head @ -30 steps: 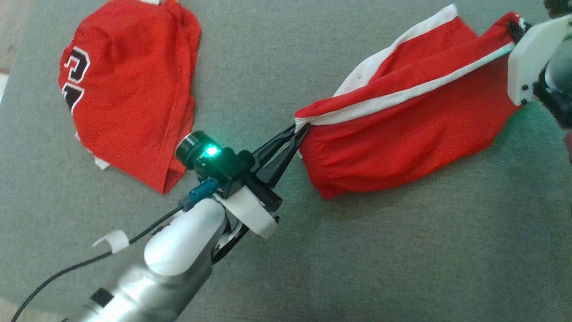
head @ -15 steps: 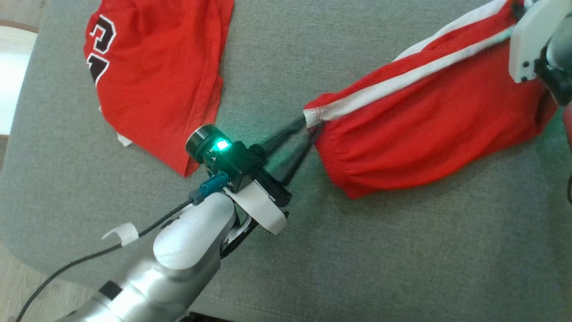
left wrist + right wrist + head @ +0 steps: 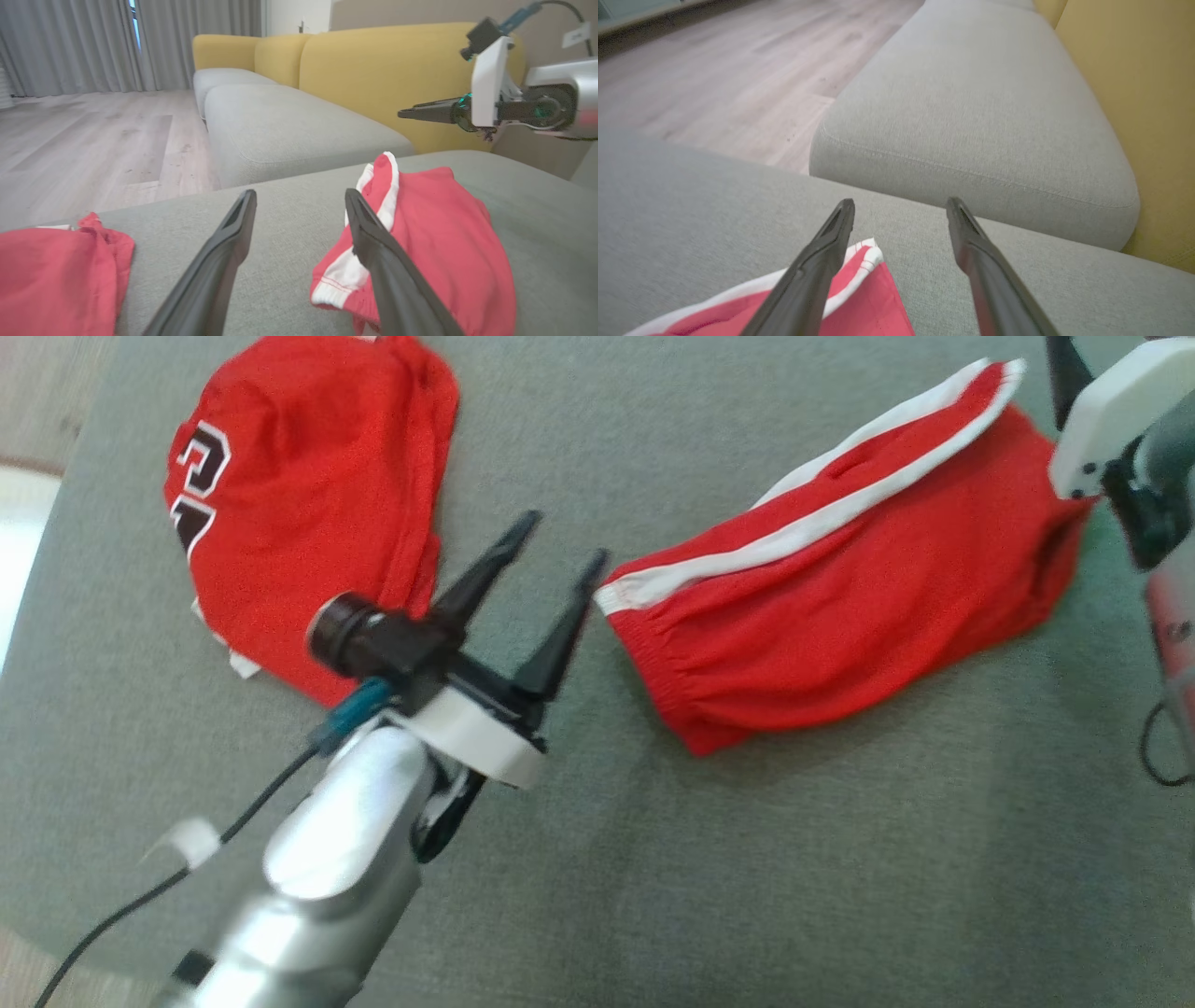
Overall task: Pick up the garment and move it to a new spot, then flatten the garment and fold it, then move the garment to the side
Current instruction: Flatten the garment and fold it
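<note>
Since 1 s ago, left gripper (image 3: 565,535) and right gripper (image 3: 901,202) released shorts (image 3: 840,607); both jaws apart. Red, white-striped, rumpled on woven cushion (image 3: 840,859).

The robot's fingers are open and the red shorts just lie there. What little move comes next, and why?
Probably draw the left gripper back, away from the shorts. It and the right gripper are open and empty, and the shorts lie wrinkled on the cushion, not yet flat.

Garment (image 3: 840,625) red with white stripes, jersey (image 3: 308,504) red with black numerals, cushion (image 3: 747,877) grey.
</note>
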Controlling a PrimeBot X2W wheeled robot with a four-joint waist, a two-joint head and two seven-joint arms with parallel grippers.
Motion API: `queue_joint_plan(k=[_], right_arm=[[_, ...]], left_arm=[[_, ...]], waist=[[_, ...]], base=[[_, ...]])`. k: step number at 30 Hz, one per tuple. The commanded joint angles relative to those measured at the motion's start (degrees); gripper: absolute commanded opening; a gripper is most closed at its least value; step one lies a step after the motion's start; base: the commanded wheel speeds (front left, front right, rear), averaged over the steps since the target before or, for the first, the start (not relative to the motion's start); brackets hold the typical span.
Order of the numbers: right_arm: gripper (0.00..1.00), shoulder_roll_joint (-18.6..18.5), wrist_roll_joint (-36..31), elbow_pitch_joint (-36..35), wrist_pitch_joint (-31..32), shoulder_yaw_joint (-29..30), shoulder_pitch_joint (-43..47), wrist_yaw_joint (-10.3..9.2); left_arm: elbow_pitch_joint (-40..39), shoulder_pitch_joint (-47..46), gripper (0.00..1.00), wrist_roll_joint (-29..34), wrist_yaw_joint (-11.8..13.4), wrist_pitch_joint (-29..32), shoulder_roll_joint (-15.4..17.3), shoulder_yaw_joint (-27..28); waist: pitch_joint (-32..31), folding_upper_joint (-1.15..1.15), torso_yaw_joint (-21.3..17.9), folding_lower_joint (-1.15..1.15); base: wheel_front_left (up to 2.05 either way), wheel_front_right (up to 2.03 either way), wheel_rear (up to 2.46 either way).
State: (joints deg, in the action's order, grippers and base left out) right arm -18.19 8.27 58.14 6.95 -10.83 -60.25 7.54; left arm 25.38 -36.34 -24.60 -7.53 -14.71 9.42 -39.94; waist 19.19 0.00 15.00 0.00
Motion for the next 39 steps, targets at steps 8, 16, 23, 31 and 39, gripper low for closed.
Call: queue_joint_plan(k=[8, 16, 23, 31, 39], right_arm=[[1.00, 4.5, 4.6, -7.5, -14.0, 0.2, 9.3, -0.05], [1.00, 8.3, 3.0, -16.4, -20.0, 3.6, 24.1, -0.05], [1.00, 13.2, -0.4, -25.3, -21.2, 9.3, 35.9, -0.05], [1.00, 15.3, 0.7, -33.2, -21.1, 12.1, 45.4, -0.05], [1.00, 15.3, 2.1, -35.7, -17.9, 12.2, 45.1, -0.05]], left_arm=[[-7.9, 7.3, 1.00, 2.6, 3.1, -0.3, 1.7, 15.1], [-14.1, 17.0, 1.00, 6.8, 4.1, -0.3, -1.0, 24.2], [-16.9, 23.8, 1.00, 9.6, 3.3, -0.3, -3.6, 29.0], [-19.6, 29.8, 1.00, 11.8, 2.2, -0.3, -6.0, 33.3], [-19.4, 29.4, 1.00, 12.8, 1.0, -0.3, -6.5, 32.6]], waist=[[-7.4, 0.00, -5.9, 0.00], [-11.0, 0.00, -9.7, 0.00], [-12.8, 0.00, -12.2, 0.00], [-13.5, 0.00, -14.0, 0.00], [-11.9, 0.00, -12.4, 0.00]], base=[[0.00, 0.00, 0.00], [0.00, 0.00, 0.00], [0.00, 0.00, 0.00], [0.00, 0.00, 0.00], [0.00, 0.00, 0.00]])
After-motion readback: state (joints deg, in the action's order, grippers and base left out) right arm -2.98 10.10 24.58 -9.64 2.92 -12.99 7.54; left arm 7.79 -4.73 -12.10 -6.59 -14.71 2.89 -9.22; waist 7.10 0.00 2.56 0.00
